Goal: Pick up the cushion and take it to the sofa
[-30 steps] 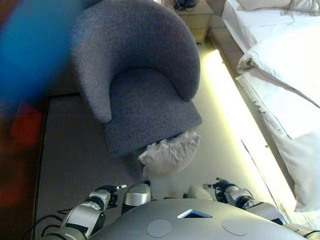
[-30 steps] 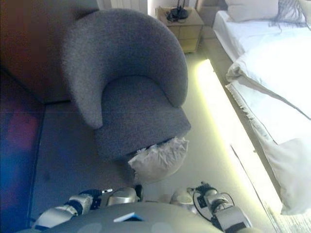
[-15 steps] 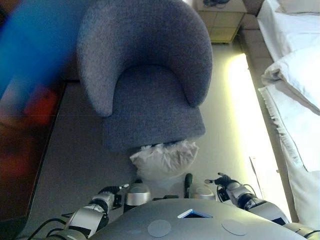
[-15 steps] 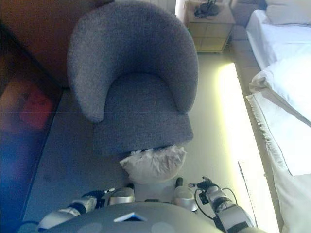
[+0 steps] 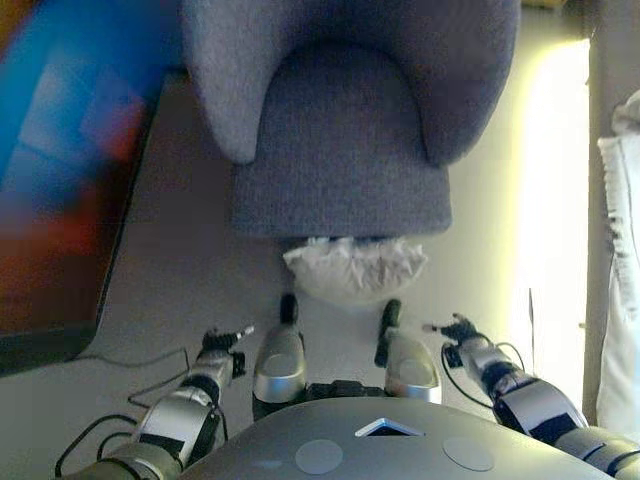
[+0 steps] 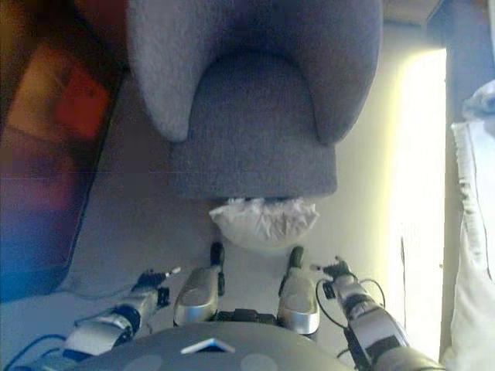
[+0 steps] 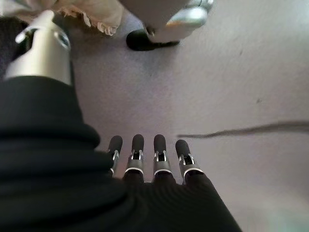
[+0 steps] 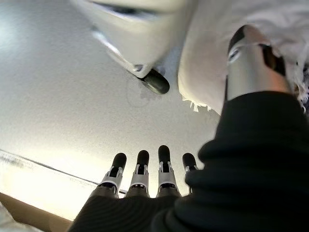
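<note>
A pale crumpled cushion lies on the floor against the front of a grey armchair. My left hand hangs low to the cushion's left, open and empty, fingers straight over the floor. My right hand hangs low to the cushion's right, open and empty. Neither hand touches the cushion. An edge of the cushion shows in the left wrist view and in the right wrist view.
A bed with white bedding runs along the right, with a bright light strip on the floor beside it. A dark panel stands at the left. A thin cable lies on the floor by my left hand.
The camera has moved closer and tilted down, so the armchair and cushion now sit centred before me. The cushion has not moved against the chair. Both hands stay low and open.
</note>
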### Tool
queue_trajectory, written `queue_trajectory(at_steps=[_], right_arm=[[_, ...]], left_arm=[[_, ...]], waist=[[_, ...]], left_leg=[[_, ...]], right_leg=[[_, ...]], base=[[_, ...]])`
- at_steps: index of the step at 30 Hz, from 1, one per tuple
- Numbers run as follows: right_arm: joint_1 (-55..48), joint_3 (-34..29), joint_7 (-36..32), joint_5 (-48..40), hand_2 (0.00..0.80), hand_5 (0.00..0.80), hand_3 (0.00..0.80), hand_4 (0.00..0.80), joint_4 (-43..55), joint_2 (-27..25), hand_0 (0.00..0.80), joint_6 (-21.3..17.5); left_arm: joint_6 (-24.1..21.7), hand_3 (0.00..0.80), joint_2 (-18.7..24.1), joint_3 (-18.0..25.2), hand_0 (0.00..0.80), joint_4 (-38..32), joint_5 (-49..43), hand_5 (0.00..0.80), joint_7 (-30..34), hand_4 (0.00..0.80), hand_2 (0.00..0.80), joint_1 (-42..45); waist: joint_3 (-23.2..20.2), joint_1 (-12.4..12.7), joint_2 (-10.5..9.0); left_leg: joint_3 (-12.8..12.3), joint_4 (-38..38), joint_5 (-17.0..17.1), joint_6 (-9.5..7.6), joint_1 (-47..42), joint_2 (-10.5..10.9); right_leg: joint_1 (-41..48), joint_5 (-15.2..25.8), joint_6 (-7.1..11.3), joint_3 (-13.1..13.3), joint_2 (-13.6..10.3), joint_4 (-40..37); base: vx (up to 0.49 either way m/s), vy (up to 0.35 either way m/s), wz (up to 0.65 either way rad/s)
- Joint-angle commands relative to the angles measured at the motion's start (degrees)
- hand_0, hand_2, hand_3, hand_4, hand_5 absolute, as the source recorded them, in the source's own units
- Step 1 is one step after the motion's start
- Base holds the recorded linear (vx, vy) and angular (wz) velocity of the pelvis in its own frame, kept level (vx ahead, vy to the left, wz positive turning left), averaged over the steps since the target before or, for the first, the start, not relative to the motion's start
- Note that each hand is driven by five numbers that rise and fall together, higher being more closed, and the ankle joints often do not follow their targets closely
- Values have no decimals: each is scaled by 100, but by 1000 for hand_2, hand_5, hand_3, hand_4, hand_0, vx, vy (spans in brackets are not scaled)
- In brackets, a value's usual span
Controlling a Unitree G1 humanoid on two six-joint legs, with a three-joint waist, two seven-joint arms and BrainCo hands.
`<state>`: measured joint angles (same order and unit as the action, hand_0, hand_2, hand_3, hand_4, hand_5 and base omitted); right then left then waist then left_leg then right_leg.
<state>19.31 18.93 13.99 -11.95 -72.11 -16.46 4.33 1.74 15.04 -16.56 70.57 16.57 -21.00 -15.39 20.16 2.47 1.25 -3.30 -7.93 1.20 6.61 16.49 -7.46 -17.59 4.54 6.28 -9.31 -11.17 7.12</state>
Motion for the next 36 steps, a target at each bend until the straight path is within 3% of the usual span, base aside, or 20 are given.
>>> queue_trajectory(at_steps=[1, 3, 5, 7, 15, 18, 21, 23, 26, 31, 36], right_arm=[[259, 22, 282, -84, 0, 0, 0, 0, 264, -234, 0, -478], [326, 27, 531, -5, 0, 0, 0, 0, 231, -254, 0, -751], [391, 80, 799, 19, 0, 0, 0, 0, 377, -225, 0, -739], [438, 153, 984, -14, 0, 0, 0, 0, 645, -212, 0, -549], [494, 236, 1792, -156, 0, 0, 0, 0, 1680, -453, 0, -33], [609, 131, 1862, -31, 0, 0, 0, 0, 1920, -845, 0, 20], [660, 152, 2025, 138, 0, 0, 0, 0, 1878, -934, 0, -285], [730, 208, 2327, 121, 0, 0, 0, 0, 2029, -896, 0, -355], [872, 237, 2558, 50, 0, 0, 0, 0, 2270, -930, 0, -388], [1127, 134, 2685, 7, 0, 0, 0, 0, 2887, -1213, 0, -518], [1376, -11, 2580, -117, 0, 0, 0, 0, 2944, -1396, 0, -980]], left_arm=[[-300, 0, 185, -143, 0, -273, 58, 0, -387, 0, 0, -490], [-422, 0, 117, -223, 0, -304, 232, 0, -493, 0, 0, -653], [-520, 0, 59, -280, 0, -390, 345, 0, -656, 0, 0, -771], [-544, 0, 16, -317, 0, -571, 484, 0, -850, 0, 0, -865], [-523, 0, -64, -400, 0, -1201, 938, 0, -1272, 0, 0, -871], [-322, 0, 450, -159, 0, -1075, 1213, 0, -698, 0, 0, -1193], [-1133, 0, 314, -279, 0, -909, 1375, 0, -597, 0, 0, -1086], [-1435, 0, 133, -339, 0, -1069, 1341, 0, -887, 0, 0, -1096], [-1512, 0, 91, -324, 0, -1390, 1266, 0, -1254, 0, 0, -1200], [-1650, 0, 358, -293, 0, -2102, 1060, 0, -1781, 0, 0, -1484], [-1842, 0, 660, -210, 0, -2341, 883, 0, -1856, 0, 0, -1838]], waist=[[340, -68, -1], [537, -172, 58], [765, -267, 93], [963, -337, 113], [963, -554, 254], [963, -712, 446], [963, -721, 492], [963, -708, 464], [963, -701, 373], [963, -699, 163], [963, -656, 45]], left_leg=[[-2, -100, 76, -45, 371, -112], [-40, -112, 76, -94, 525, 20], [-63, -154, 95, -104, 683, 98], [-112, -201, 148, -88, 903, 119], [-227, -535, 274, 15, 2281, 83], [-293, -693, 299, 67, 2725, 73], [-214, -935, 250, 25, 3254, 51], [-132, -1150, 198, 13, 3679, 16], [-29, -1342, 168, 6, 4140, -24], [277, -1833, 31, -4, 5119, -72], [431, -2141, -59, -7, 5763, -105]], right_leg=[[-75, -267, 262, 165, -439, 231], [-281, -168, 300, 223, -474, 206], [-453, -108, 309, 293, -497, 213], [-657, -59, 296, 349, -501, 232], [-2189, -35, 197, 509, -359, 626], [-2832, -59, 156, 705, -322, 834], [-3424, -66, 133, 845, -268, 1040], [-3817, -94, 128, 914, -204, 1220], [-4224, -97, 106, 948, -111, 1376], [-5150, -136, 70, 990, -14, 1851], [-5736, -149, 72, 922, -62, 2134]], base=[[-169, 50, -12], [-132, 66, -19], [-168, 63, -18], [-167, 45, -17], [-36, 35, -19], [34, 171, -11], [-18, -25, -8], [-29, -87, -3], [-41, -136, 3], [-23, -130, 9], [4, -93, 7]])
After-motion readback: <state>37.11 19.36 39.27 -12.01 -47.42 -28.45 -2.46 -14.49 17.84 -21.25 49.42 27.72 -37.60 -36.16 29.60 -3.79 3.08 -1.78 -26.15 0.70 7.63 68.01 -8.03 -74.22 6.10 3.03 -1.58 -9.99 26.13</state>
